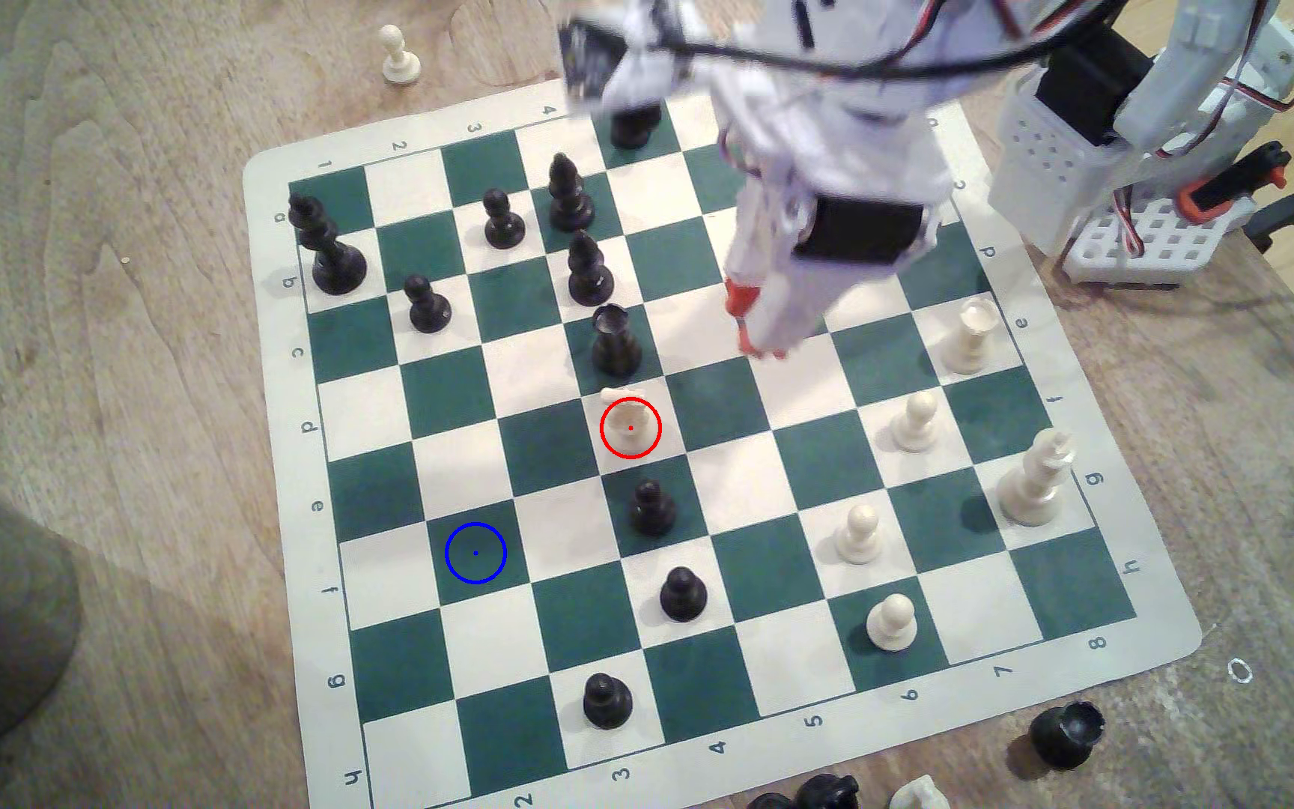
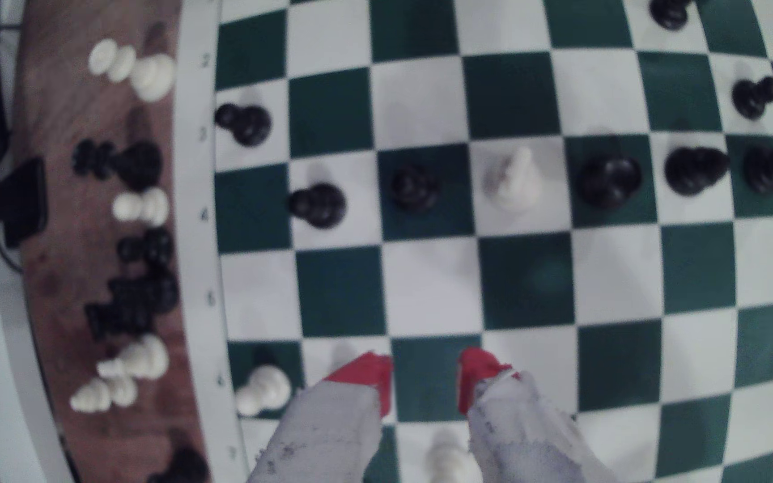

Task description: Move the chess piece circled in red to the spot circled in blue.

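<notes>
- Spread apart, the gripper [image 2: 425, 383] holds nothing; its red-tipped fingers [image 1: 739, 305] hang above the board, up and to the exterior view's right of the knight, not yet over it.
- Standing upright on a white square under the red ring, near the middle of the board [image 1: 1142, 646], is the chess piece [image 1: 630, 420], a small cream knight; in the wrist view it is the blurred pale shape [image 2: 512, 183] in a row of dark pieces.
- It is probably light, hard moulded plastic: stiff, smooth and a little slippery, with no give under the pads. Its jutting snout makes the top uneven, so the likeliest sound hold is across the neck or body just above the round base, jaws on the flatter flanks.
- A top-heavy pinch could tip or spin it; a low, centred one should carry it level.
- Neighbours crowd it: a black rook [image 1: 616, 342] just beyond on the far side, and a black pawn [image 1: 653, 507] on the near side. Closing the jaws across the free sides looks safer.
- On a dark green square, toward the near left in the exterior view and well apart from the knight, lies the spot [image 1: 475, 553], bare under its blue ring.
</notes>
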Available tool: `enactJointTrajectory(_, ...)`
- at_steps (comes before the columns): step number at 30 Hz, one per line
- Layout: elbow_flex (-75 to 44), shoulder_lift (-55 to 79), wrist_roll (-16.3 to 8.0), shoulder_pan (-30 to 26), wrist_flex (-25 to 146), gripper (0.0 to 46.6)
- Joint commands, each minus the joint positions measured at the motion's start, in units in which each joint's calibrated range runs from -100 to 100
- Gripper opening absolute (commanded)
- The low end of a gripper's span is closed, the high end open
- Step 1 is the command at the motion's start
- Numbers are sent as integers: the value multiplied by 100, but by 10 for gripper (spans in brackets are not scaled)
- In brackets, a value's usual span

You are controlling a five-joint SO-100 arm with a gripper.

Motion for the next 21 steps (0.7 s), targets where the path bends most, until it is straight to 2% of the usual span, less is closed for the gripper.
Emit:
enactJointTrajectory(1, 104, 183, 10, 79, -278, 128)
enactJointTrajectory(6, 593, 446, 44, 298, -778, 148)
enactJointTrajectory(7, 802, 480, 151, 376, -917, 148)
enactJointTrajectory(9, 892, 574, 181, 415, -975, 143)
enactJointTrajectory(21, 1083, 1541, 44, 494, -2015, 150)
